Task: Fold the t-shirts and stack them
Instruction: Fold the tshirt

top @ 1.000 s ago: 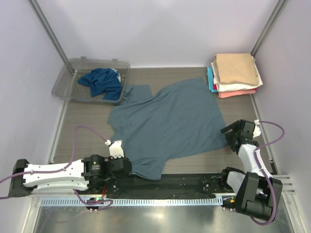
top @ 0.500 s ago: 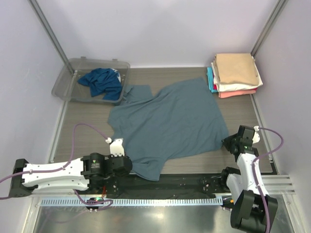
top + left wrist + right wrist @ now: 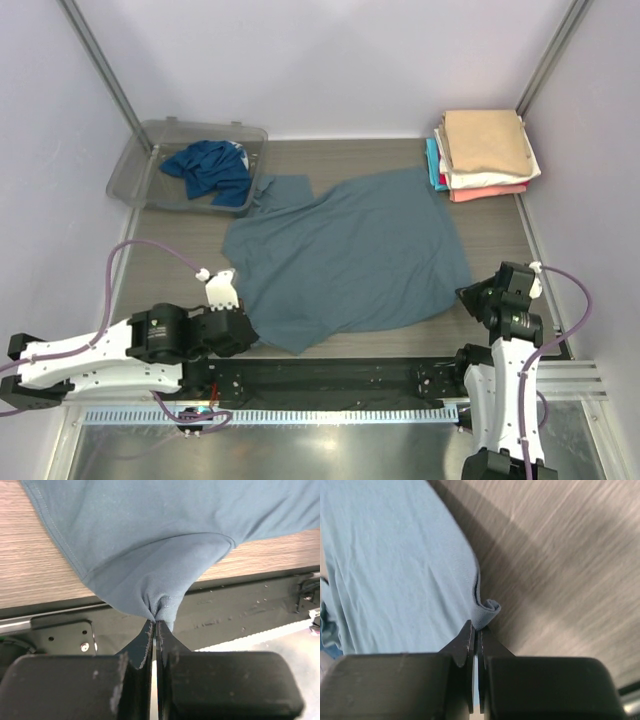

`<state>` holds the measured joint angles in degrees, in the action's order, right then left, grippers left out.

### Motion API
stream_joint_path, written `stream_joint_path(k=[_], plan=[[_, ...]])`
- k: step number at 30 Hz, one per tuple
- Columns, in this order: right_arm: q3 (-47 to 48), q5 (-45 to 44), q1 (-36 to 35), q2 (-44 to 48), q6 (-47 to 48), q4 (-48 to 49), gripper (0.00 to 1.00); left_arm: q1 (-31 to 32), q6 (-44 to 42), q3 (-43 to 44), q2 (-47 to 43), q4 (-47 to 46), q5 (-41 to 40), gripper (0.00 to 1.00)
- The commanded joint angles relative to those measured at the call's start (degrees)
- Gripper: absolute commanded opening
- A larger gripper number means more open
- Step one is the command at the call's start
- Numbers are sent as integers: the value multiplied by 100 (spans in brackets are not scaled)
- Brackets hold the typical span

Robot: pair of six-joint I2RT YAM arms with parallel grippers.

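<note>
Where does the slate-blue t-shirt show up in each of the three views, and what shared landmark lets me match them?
Top external: the slate-blue t-shirt lies spread mid-table.
Left wrist: the t-shirt fills the top, an edge pinched in the left gripper.
Right wrist: the t-shirt fills the left, a corner pinched in the right gripper.
Shared landmark: the wood-grain tabletop.

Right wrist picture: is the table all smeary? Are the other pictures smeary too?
Right wrist: the table is streaked with blur, with a dark shadow beside the shirt; left wrist: sharp, stitching clear; top: sharp, evenly lit.
</note>
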<state>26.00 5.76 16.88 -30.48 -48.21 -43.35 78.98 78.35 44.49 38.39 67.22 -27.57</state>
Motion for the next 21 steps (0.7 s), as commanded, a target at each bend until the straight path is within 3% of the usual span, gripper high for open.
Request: stream_joint_path(k=[1, 7, 9, 14, 21], plan=[[449, 128, -97, 121, 83, -560, 1, -23, -82, 550, -25, 537, -327, 0], [774, 408, -124, -457, 329, 45, 1, -67, -923, 1367, 615, 687, -1178, 0], [880, 408, -124, -827, 382, 221, 1, -391, -1407, 1606, 1081, 548, -1207, 0], [1249, 443, -124, -1721, 452, 880, 1, -2153, -3295, 2037, 1689, -444, -182, 0], [1584, 602, -141, -2893, 593, 1628, 1, -4073, -4714, 2371, 2435, -1211, 990, 0]])
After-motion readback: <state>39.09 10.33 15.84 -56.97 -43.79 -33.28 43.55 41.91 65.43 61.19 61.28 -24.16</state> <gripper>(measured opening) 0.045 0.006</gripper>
